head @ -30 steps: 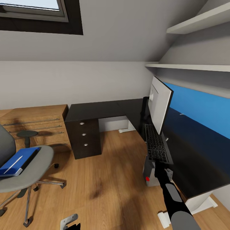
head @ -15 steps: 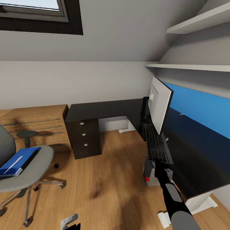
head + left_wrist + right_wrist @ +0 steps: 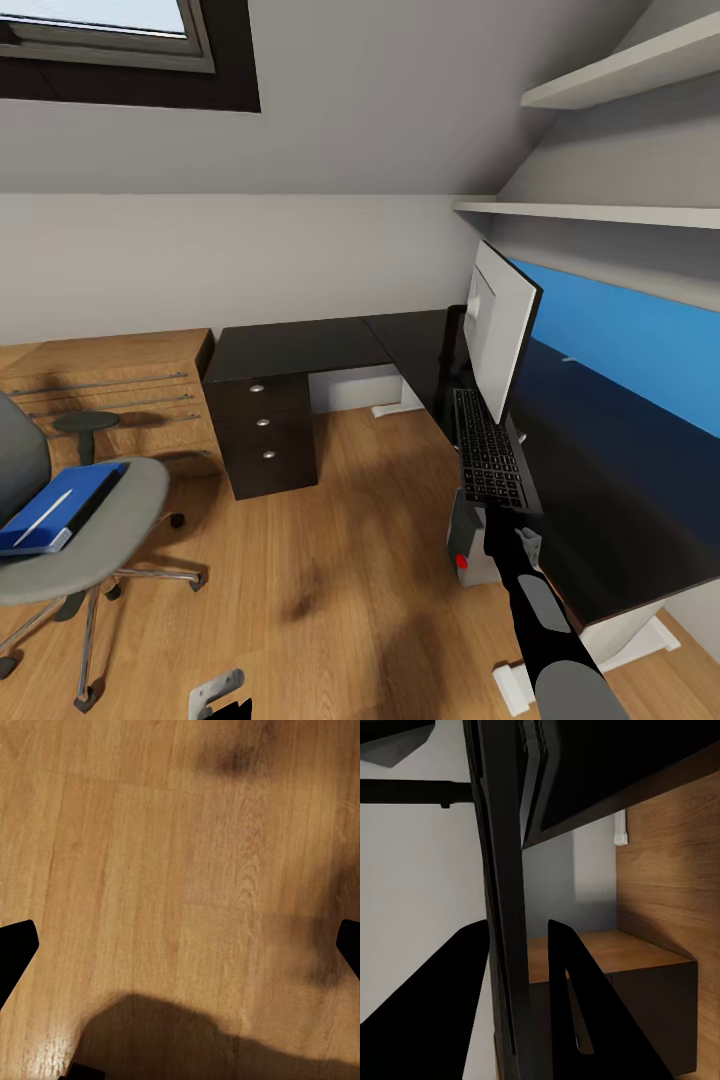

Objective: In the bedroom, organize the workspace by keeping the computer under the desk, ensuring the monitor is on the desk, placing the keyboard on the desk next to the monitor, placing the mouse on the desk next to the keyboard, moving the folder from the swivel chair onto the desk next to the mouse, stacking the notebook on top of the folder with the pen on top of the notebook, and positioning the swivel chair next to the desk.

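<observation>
My right gripper [image 3: 497, 515] is shut on the near end of the black keyboard [image 3: 487, 447], which lies along the desk [image 3: 300, 345] edge below the monitor [image 3: 500, 325]. In the right wrist view the keyboard [image 3: 502, 907] runs edge-on between the fingers [image 3: 577, 1020]. The grey computer [image 3: 466, 545] with its red light stands under the desk. At the left, the blue folder [image 3: 52, 505] rests on the swivel chair [image 3: 95, 545] with a slim white stick on top. My left gripper [image 3: 180, 952] hangs open over bare floor. I cannot make out the mouse or the notebook.
A low light-wood cabinet [image 3: 110, 385] stands against the wall beside the desk's black drawers [image 3: 265, 425]. White shelves [image 3: 600, 210] run above the desk on the right. Wood floor [image 3: 330, 560] lies open between the chair and the desk.
The whole picture has slid down a touch, so the camera moved slightly. The arms, keyboard and chair keep their places.
</observation>
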`<state>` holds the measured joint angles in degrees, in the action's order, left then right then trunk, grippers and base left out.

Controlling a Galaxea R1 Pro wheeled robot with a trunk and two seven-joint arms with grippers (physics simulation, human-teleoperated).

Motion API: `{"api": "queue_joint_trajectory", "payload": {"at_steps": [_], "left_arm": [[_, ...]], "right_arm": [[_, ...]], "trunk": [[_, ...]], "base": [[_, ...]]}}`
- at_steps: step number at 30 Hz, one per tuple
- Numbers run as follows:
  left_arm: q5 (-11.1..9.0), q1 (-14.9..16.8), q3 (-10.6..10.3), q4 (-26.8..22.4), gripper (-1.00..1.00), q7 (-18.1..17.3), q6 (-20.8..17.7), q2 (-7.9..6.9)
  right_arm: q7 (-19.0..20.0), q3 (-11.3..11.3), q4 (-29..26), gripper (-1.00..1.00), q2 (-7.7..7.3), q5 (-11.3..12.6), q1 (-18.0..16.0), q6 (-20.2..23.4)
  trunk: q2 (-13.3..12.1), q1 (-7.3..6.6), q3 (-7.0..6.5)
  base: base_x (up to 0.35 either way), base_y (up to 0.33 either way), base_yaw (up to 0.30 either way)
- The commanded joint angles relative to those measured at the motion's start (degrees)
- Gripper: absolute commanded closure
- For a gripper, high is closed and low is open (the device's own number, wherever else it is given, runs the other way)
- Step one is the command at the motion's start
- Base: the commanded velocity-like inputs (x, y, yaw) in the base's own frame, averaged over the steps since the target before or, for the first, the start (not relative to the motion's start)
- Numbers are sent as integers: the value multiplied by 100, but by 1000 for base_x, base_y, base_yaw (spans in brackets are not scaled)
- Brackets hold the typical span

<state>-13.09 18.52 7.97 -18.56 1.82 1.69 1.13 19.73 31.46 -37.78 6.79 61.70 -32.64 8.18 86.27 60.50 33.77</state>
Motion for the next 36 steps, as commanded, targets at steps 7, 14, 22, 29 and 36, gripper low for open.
{"api": "queue_joint_trajectory", "payload": {"at_steps": [7,14,22,29,36], "left_arm": [[-53,3,-4,2,-100,12,16,1],[-53,3,-5,2,-100,12,16,1],[-53,3,1,2,-100,12,16,1],[-53,3,1,2,-100,12,20,1],[-53,3,-2,2,-100,12,16,1]], "right_arm": [[31,36,-2,100,7,62,-6,61],[31,36,-2,100,7,62,-5,61],[31,36,-2,100,7,62,-6,61],[31,36,-2,100,7,62,-6,61],[31,36,-2,100,7,61,-6,61]], "trunk": [[-198,-110,-84],[-278,-154,-120],[-318,-176,-138],[-318,-176,-138],[-318,-176,-138]], "base": [[0,0,0],[0,0,0],[0,0,0],[0,0,0],[-122,-66,0]]}}
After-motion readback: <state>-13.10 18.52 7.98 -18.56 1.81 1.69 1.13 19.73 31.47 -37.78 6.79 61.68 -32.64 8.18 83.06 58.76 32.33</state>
